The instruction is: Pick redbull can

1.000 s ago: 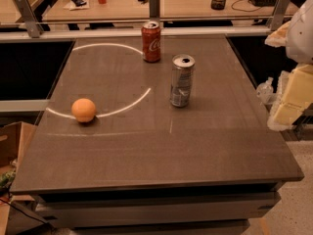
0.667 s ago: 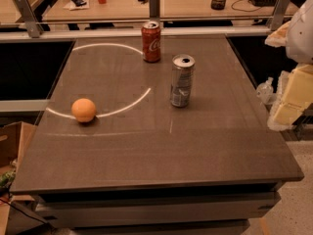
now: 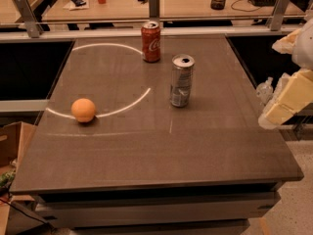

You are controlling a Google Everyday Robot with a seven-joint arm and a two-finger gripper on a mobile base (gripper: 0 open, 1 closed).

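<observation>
The pick is not yet begun, as far as I can judge. The redbull can (image 3: pixel 182 81) stands upright on the table (image 3: pixel 195 146), with nothing touching it. The gripper (image 3: pixel 286 102) hangs well to the right of the can and slightly nearer the camera. It is spread wide open. A red can (image 3: pixel 150 42) stands just behind and to the left of the redbull can, and an orange (image 3: pixel 83 110) lies well to its left. The reach, the grasp and the lift all remain to be done.
</observation>
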